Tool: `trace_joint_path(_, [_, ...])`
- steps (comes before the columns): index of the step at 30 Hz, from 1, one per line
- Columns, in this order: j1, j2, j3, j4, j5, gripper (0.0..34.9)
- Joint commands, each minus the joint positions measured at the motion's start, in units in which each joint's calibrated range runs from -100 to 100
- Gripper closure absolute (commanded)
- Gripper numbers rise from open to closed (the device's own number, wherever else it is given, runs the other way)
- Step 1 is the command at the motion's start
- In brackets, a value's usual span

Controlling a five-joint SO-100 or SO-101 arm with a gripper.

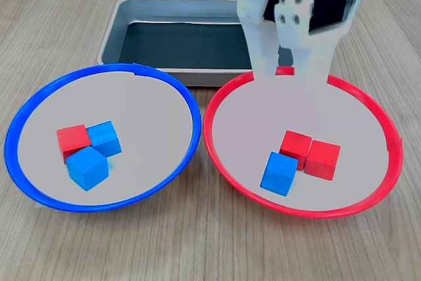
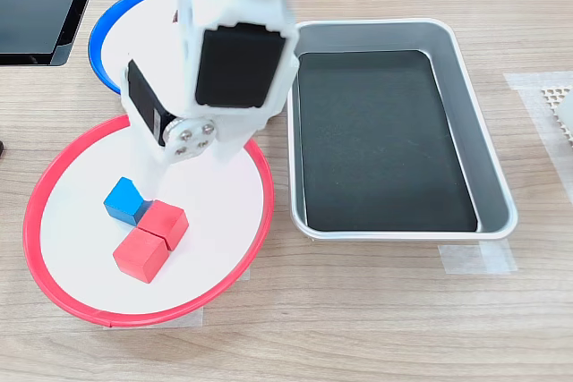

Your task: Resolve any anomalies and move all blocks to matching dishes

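Observation:
In the first exterior view, the blue-rimmed dish [image 1: 26, 120] on the left holds one red block [image 1: 72, 141] touching two blue blocks [image 1: 105, 137] [image 1: 87, 167]. The red-rimmed dish [image 1: 385, 126] on the right holds two red blocks [image 1: 296, 146] [image 1: 323, 159] and one blue block [image 1: 279, 173]. My gripper [image 1: 284, 70] hangs over the far rim of the red-rimmed dish, open with a narrow gap and nothing between its fingers. In the second exterior view, the arm [image 2: 237, 60] hides the fingertips and most of the blue-rimmed dish [image 2: 107, 33]. There the red-rimmed dish [image 2: 54, 284] shows its blue block [image 2: 125, 200] and both red blocks [image 2: 164, 224] [image 2: 141, 257].
A rectangular grey metal tray [image 1: 131, 8] [image 2: 492, 176] with a dark bottom stands just behind the dishes, holding nothing. A white perforated mat [image 2: 560, 105] lies past it. A black object [image 2: 36, 6] sits at the second exterior view's upper left. Bare wooden tabletop lies in front of the dishes.

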Motion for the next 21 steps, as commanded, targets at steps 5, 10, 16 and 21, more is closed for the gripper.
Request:
trace_joint_path(5, [2.7,2.7,-8.0,-3.3,-8.8,18.7])
trace_joint_path(10, [3.4,5.9,-11.9,-5.0,-9.9,18.3])
trace_joint_path(16, [3.3,8.6,-13.1,-7.2,-10.8,17.9])
trace_joint_path(21, [2.8,9.7,-13.3,-6.9,-10.7,17.6])
